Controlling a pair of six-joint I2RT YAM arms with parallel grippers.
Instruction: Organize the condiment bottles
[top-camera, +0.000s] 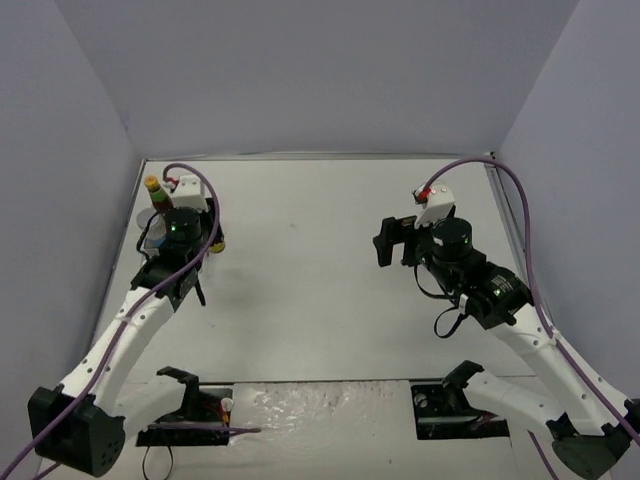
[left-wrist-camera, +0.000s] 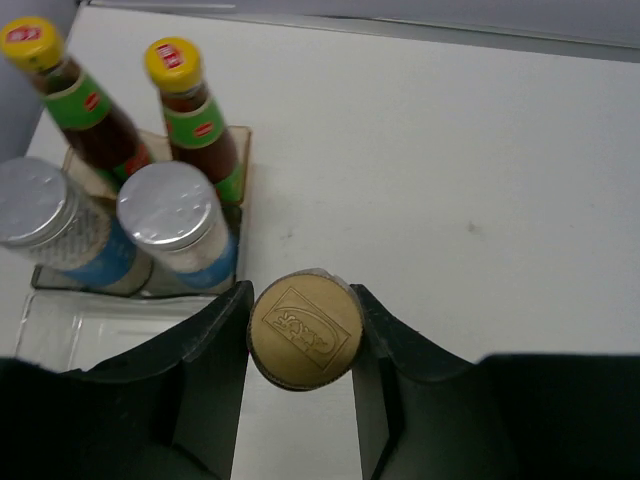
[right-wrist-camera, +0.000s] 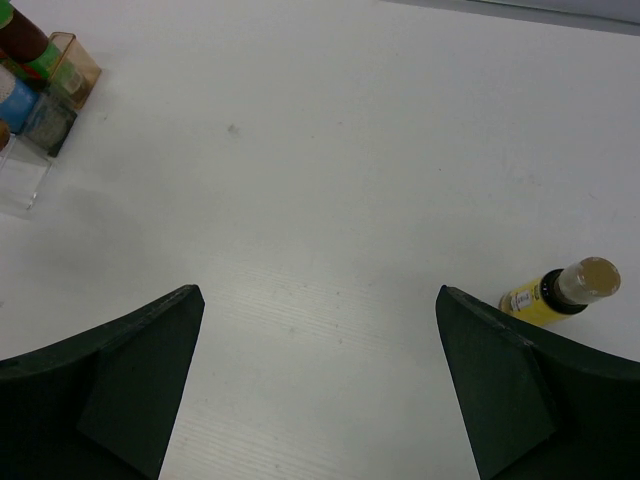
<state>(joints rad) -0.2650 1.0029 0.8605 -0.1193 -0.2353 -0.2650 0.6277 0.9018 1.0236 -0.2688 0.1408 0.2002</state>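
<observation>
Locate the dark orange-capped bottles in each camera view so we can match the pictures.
Top external: dark bottles at far left, mid-height; only one cap shows.
Left wrist: dark bottles upper left, both upright in the back of the tray, behind the silver-lidded jars.
Right wrist: dark bottles cropped at the top-left corner.
Shared landmark: the tray holding them, clearest in both wrist views.

A tray (left-wrist-camera: 90, 320) sits at the far left of the table (left-wrist-camera: 450, 150). Two sauce bottles (left-wrist-camera: 95, 115) stand side by side in its back row, with two shaker jars (left-wrist-camera: 175, 215) directly in front of them. Just right of the tray's front part, a small bottle (left-wrist-camera: 305, 330) is clamped between the left gripper's (left-wrist-camera: 302, 295) fingers. A second small bottle (right-wrist-camera: 560, 292) rests on the table well to the right, beside the right gripper (right-wrist-camera: 318, 295).
</observation>
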